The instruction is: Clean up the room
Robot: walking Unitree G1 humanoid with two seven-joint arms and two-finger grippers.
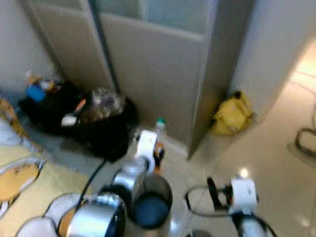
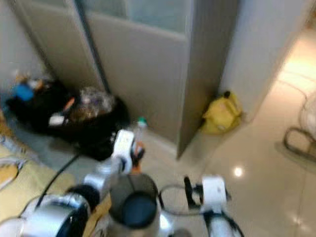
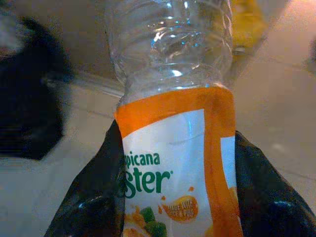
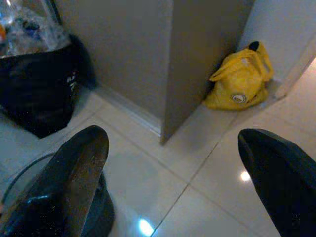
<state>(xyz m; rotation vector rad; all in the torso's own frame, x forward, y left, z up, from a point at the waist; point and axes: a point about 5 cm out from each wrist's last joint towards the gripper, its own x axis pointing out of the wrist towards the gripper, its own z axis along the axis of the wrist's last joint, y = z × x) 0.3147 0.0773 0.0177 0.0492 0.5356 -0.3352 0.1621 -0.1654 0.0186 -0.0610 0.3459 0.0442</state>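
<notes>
Left wrist view: bottle [image 3: 177, 148] pinched in left gripper [image 3: 180, 207], out over floor, not yet dropped. Right gripper [image 4: 173, 182] spread, idle beside. Yellow bag [image 4: 240, 79] ahead, untouched.

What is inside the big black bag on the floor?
The black bag is open and stuffed with rubbish: crumpled clear plastic and an orange-and-white scrap on top. Anything deeper is covered. Nearby, the left pincer holds an empty juice bottle.
</notes>
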